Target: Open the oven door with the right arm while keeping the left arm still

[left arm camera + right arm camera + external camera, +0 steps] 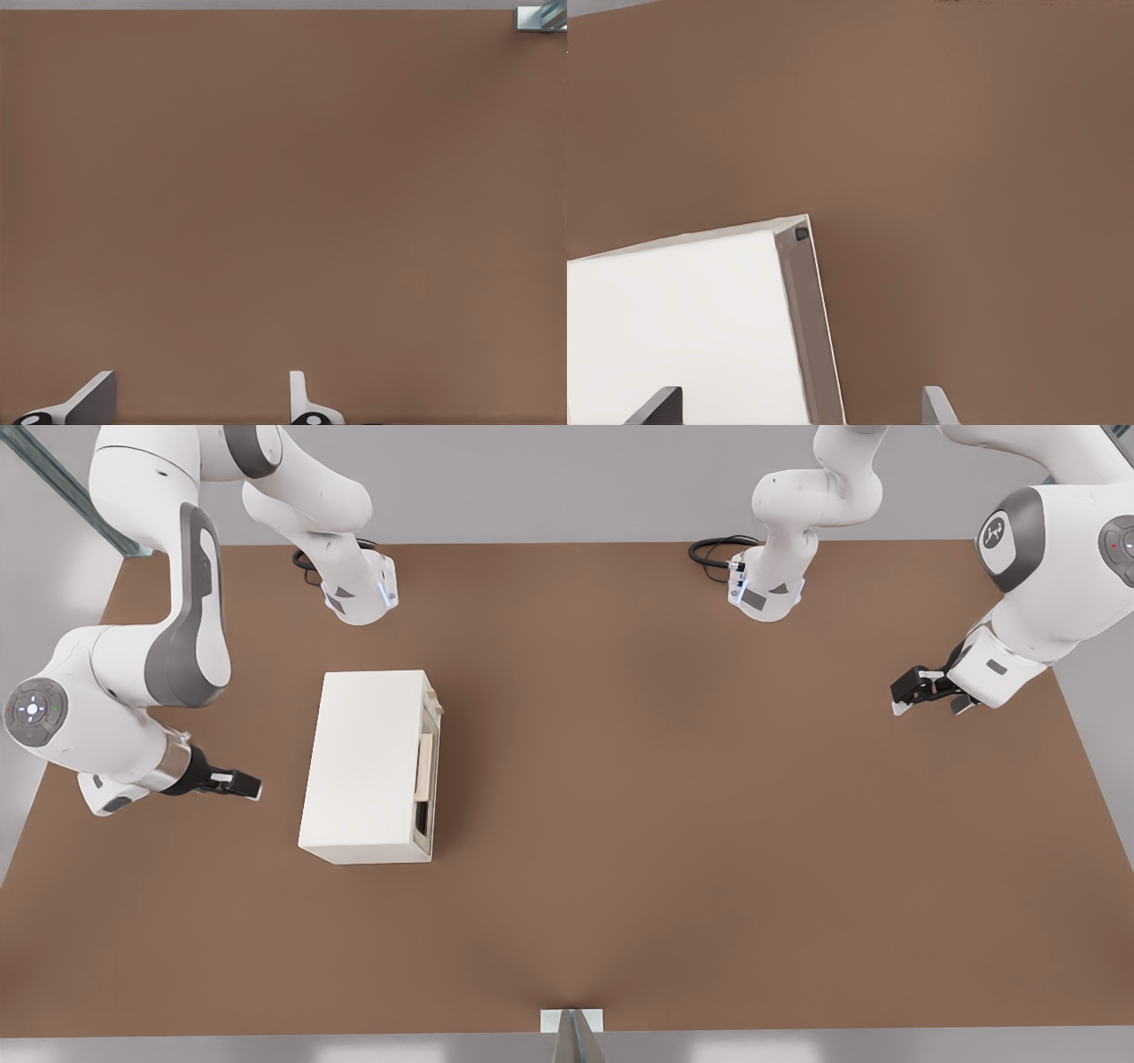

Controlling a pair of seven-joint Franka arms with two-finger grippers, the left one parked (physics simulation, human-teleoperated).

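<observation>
The cream-white box oven (363,766) lies on the brown table, toward the front view's left. Its door (428,779) is the narrow face turned to the front view's right, with a pale beige bar handle (425,766) and a dark window (423,816). The door looks closed. My working gripper (251,786) hovers high on the opposite side, just off the oven's back edge. In the right wrist view the gripper (799,405) is open, its fingers (658,405) wide apart over the oven's plain top (673,328) and a narrow side face (806,328). No handle shows there.
The parked arm's gripper (917,693) hangs near the table's edge at the front view's right. Two arm bases (359,593) (766,589) with black cables stand at the back. A small metal bracket (571,1027) sits at the front edge. Bare table (673,797) stretches from the door rightward.
</observation>
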